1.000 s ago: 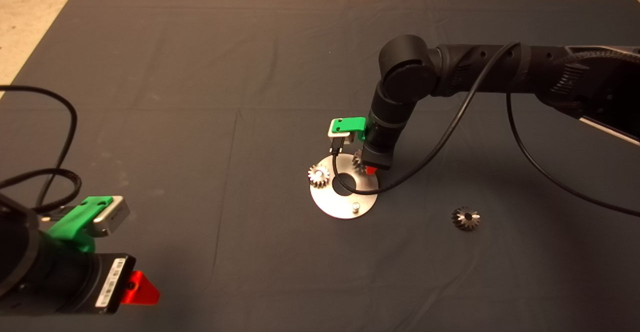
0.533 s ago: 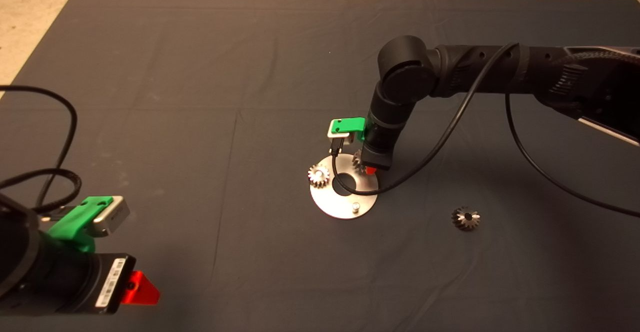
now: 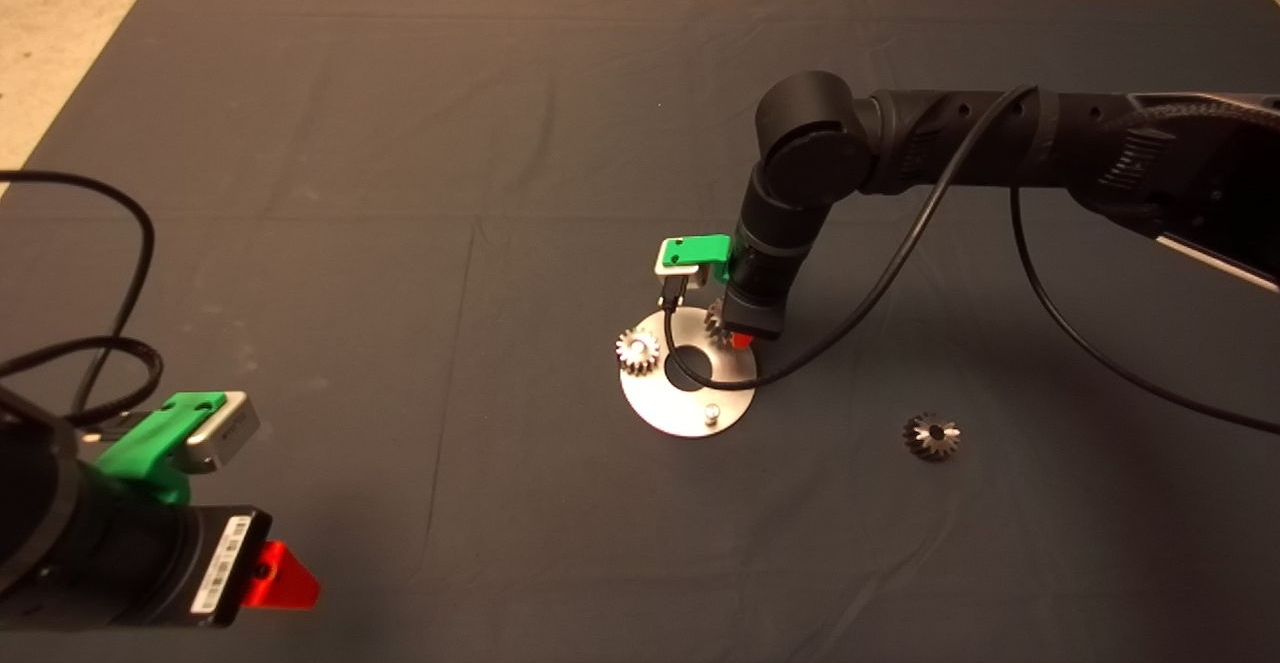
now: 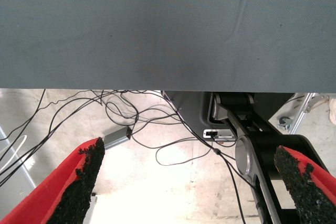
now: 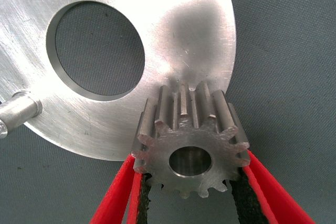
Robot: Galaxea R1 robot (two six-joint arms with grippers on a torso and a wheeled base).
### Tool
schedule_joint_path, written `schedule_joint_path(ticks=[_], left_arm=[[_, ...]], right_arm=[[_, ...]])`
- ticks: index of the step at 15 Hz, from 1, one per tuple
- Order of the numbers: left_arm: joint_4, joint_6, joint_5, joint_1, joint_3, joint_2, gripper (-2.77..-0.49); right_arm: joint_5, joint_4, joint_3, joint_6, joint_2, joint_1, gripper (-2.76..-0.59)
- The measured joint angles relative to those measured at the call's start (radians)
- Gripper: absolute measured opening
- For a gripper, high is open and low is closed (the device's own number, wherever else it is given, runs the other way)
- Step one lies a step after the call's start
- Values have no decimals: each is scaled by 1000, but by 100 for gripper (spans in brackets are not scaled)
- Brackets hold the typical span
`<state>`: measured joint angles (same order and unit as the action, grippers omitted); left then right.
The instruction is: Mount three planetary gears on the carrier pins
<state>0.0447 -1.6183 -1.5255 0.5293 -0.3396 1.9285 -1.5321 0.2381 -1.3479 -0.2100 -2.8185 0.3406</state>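
1. My right end effector (image 5: pixel 191 182) is closed on a gear (image 5: pixel 191 142), one red finger pressing each side of its toothed rim. The gear's centre hole faces my wrist camera and looks empty.

2. In the head view this end effector (image 3: pixel 740 338) sits low over the far right part of the round metal disc (image 3: pixel 690 413). The gripped gear (image 3: pixel 714 319) peeks out beside the fingers.

3. I cannot see the pin under this gear, so I judge it is not yet seated. To do this well, I should line the hole squarely over the pin, keep the gear flat and lower it straight, letting go only once it rests on the disc.

4. One gear (image 3: pixel 637 349) already sits on the left side of the disc, apparently on its pin. The near pin (image 3: pixel 711 411) stands bare; it also shows in the wrist view (image 5: pixel 18 109).

5. The last gear (image 3: pixel 932 435) lies on the dark mat (image 3: pixel 400 143) of the table, well right of the disc, waiting its turn.

6. My left end effector (image 3: pixel 280 575) waits at the lower left edge, fingers (image 4: pixel 79 174) spread apart and gripping nothing.
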Motion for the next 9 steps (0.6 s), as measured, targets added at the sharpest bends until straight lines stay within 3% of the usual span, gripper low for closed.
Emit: schedule_joint_path(ticks=[9], left_arm=[[0,0,0,0,0,0,-93]], right_arm=[[2,1,0,0,-2,0,-206]])
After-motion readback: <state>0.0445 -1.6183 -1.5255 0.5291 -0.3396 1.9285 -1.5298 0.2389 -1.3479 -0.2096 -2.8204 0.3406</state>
